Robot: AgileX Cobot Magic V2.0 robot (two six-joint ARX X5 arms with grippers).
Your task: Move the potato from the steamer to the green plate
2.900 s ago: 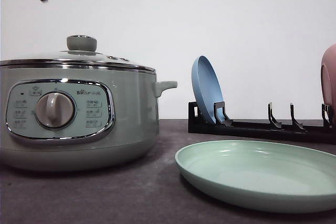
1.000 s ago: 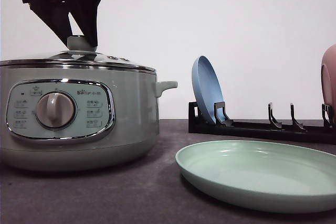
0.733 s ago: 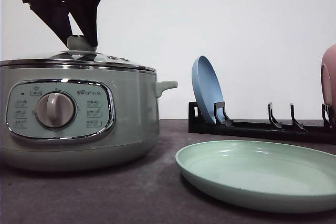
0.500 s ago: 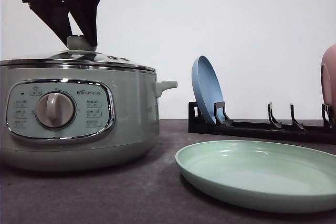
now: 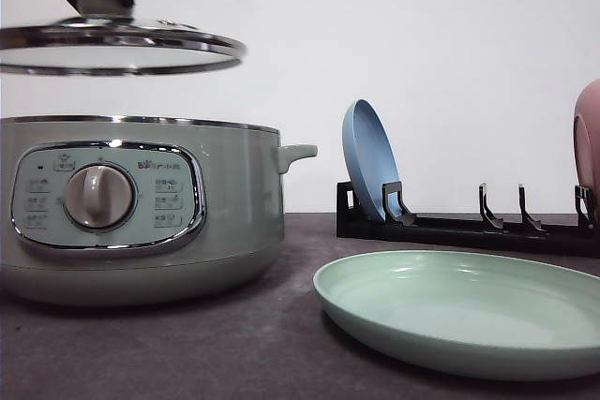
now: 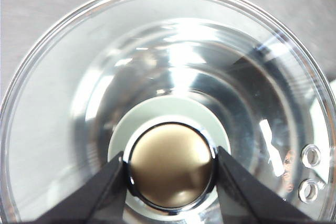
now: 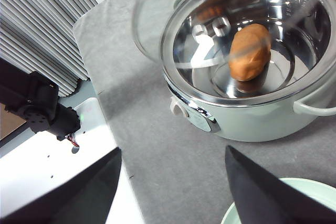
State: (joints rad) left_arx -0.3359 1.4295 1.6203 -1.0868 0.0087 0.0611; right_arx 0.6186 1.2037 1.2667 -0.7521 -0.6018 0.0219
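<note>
Orange-brown, the potato (image 7: 250,51) lies in the open steamer (image 5: 141,208), long axis roughly toward the dial. Our left gripper (image 6: 170,167) clamps the lid (image 5: 112,44) knob above the pot, partly overhead. Our right gripper (image 7: 173,182), jaws apart, is free; the green plate (image 5: 459,311) sits nearby.

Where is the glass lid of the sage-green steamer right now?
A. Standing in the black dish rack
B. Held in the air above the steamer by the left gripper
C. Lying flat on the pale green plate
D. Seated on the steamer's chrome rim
B: the round glass lid hangs clear above the sage-green steamer, and the left gripper is shut on its metal-capped lid knob.
</note>
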